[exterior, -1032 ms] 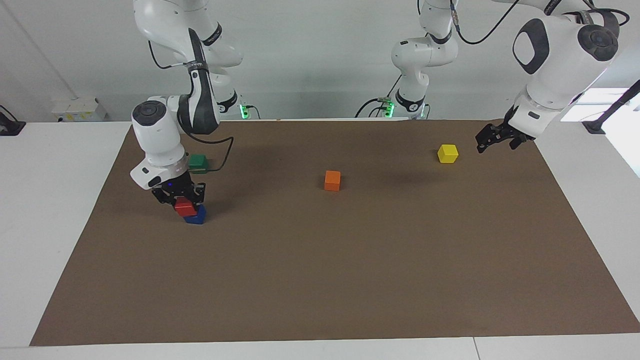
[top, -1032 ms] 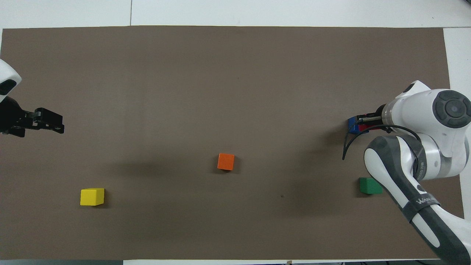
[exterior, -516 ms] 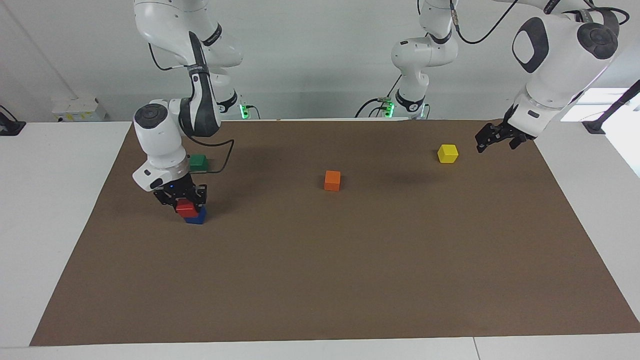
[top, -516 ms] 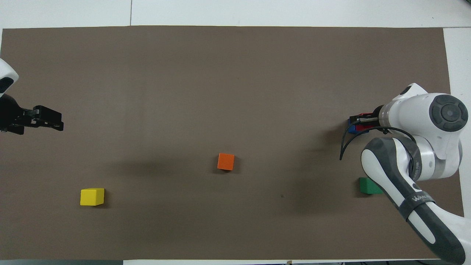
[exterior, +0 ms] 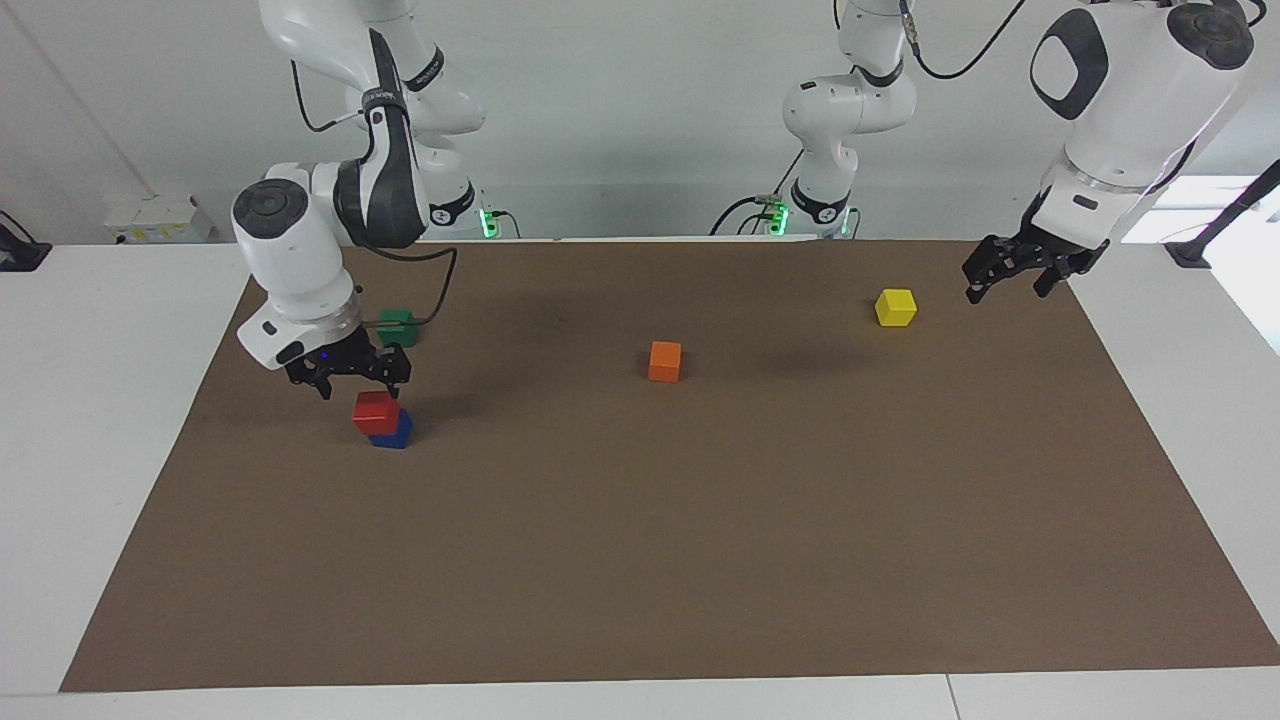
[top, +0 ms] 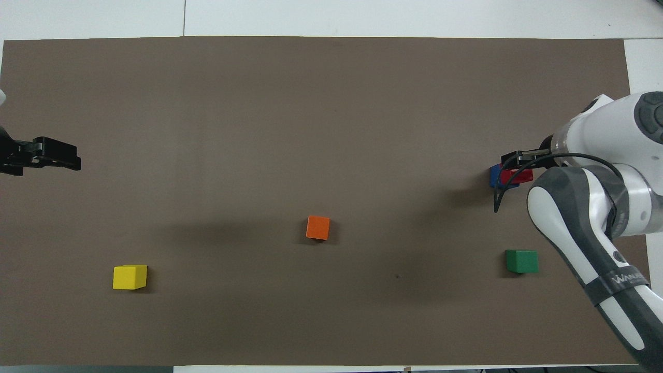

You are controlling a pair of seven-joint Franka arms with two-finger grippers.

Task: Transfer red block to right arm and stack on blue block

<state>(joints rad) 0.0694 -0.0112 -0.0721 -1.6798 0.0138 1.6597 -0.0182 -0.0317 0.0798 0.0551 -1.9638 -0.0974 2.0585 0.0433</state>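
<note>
Just below your right gripper (exterior: 358,374), its fingers spread and empty: red block (exterior: 376,411) skewed atop blue block (exterior: 394,432), bare brown mat (exterior: 640,560) all round.

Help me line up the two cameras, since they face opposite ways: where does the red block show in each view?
Facing view: the red block sits on the blue block at that picture's left, just below the right gripper.
Overhead view: the red block shows at that picture's right edge, partly under the right gripper.
Shared landmark: the green block, nearer the robots than the stack.
</note>
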